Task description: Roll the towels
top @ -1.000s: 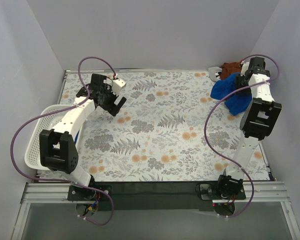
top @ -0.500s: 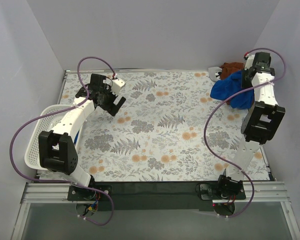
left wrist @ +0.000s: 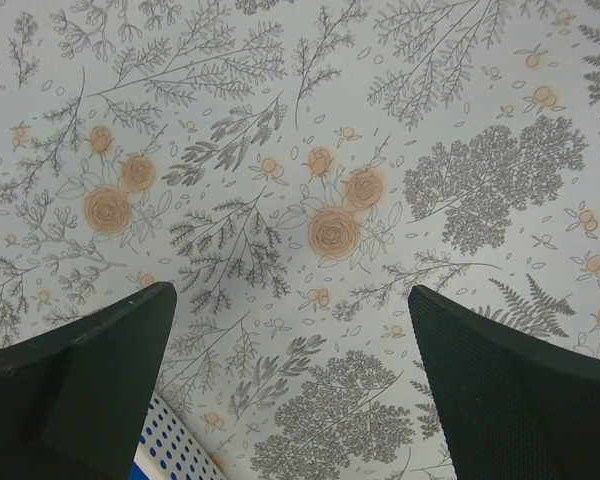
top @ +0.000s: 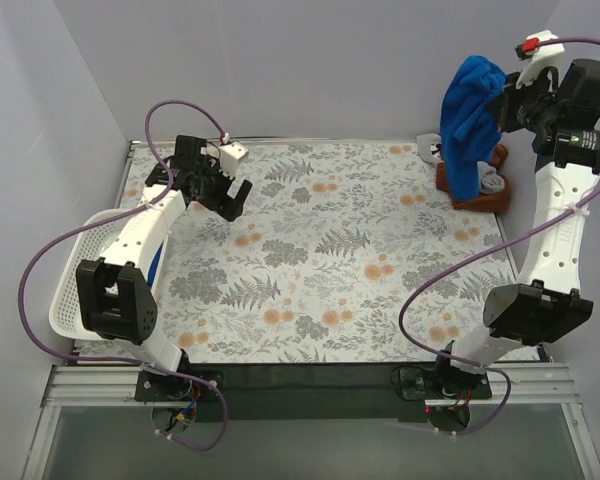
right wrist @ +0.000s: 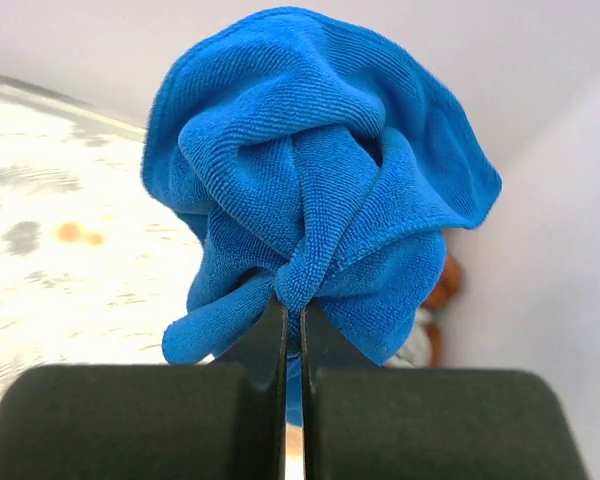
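Note:
A royal-blue towel (top: 468, 120) hangs bunched in the air over the table's far right corner. My right gripper (top: 500, 95) is shut on a fold of that blue towel (right wrist: 320, 180), its fingers (right wrist: 270, 330) pinched tight on the cloth. The cloth's lower end dangles down to about a brown cloth (top: 480, 190) lying on the table. My left gripper (top: 223, 197) hovers open above the floral tabletop (top: 320, 250) at the far left, nothing between its fingers (left wrist: 500, 380).
A white perforated basket (top: 75, 290) sits at the left table edge, something blue inside it (left wrist: 160, 450). The brown cloth and a white one lie in the far right corner. Grey walls close the back and both sides.
My right gripper shut on the blue towel and lifted it high off the corner heap, uncovering the brown cloth. The left gripper shifted slightly toward the far left.

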Tool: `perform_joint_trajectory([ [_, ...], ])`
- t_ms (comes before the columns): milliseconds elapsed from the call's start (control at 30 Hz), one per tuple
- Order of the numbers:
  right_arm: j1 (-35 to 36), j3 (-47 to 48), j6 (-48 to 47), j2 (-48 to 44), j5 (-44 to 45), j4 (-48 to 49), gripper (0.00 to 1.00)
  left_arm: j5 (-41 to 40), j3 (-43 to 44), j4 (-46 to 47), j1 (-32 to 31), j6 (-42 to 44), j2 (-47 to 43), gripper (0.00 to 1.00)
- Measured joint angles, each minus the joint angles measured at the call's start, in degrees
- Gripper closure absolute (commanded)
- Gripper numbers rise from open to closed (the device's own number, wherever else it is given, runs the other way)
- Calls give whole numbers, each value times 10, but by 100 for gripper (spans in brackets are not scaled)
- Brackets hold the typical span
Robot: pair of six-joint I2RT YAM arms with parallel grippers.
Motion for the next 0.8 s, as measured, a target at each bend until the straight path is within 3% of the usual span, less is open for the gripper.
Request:
perform_joint_trajectory([
  [167,75,-70,-2,-57,-105,6,99,34,9,5,11,-4,-1,3],
  [333,203,-168,-6,-97,-157,4,99,70,13,4,19,-10,-1,7],
  [467,244,-290,-34,-130,-166,16,99,103,18,3,31,-7,-6,9],
  [533,245,-374,-76,-153,-157,16,76,116,18,1,35,-1,-10,10],
  [567,245,-416,-104,-165,-146,12,57,123,18,0,37,4,-12,10],
  [600,247,-457,-131,-175,-134,7,19,132,18,-2,38,10,-14,10],
  [633,248,-498,-160,-185,-118,3,8,142,18,-5,38,19,-16,10],
  [700,249,-561,-216,-201,-85,-17,2,159,16,-13,37,33,-17,11],
  [800,248,-597,-265,-216,-46,-47,4,173,8,-24,28,54,-17,18],
])
